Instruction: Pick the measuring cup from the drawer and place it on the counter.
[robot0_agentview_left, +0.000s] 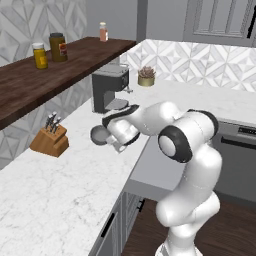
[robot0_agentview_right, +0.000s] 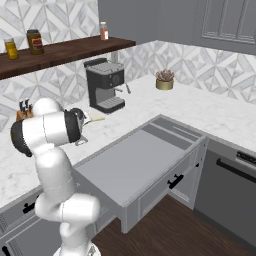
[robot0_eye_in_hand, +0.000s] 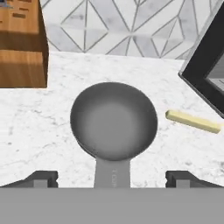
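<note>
The measuring cup, a dark grey round bowl with a short flat handle, sits upright on the white marble counter. My gripper is open, with its fingertips standing wide on either side of the handle and not touching it. In the left base view the cup rests on the counter just left of my hand, between the knife block and the coffee machine. The drawer stands pulled out below the counter edge, its grey floor bare; it also shows as the drawer behind my arm.
A wooden knife block stands left of the cup and a black coffee machine behind it. A pale yellow stick lies right of the cup. A potted plant sits further back. Jars stand on the brown shelf.
</note>
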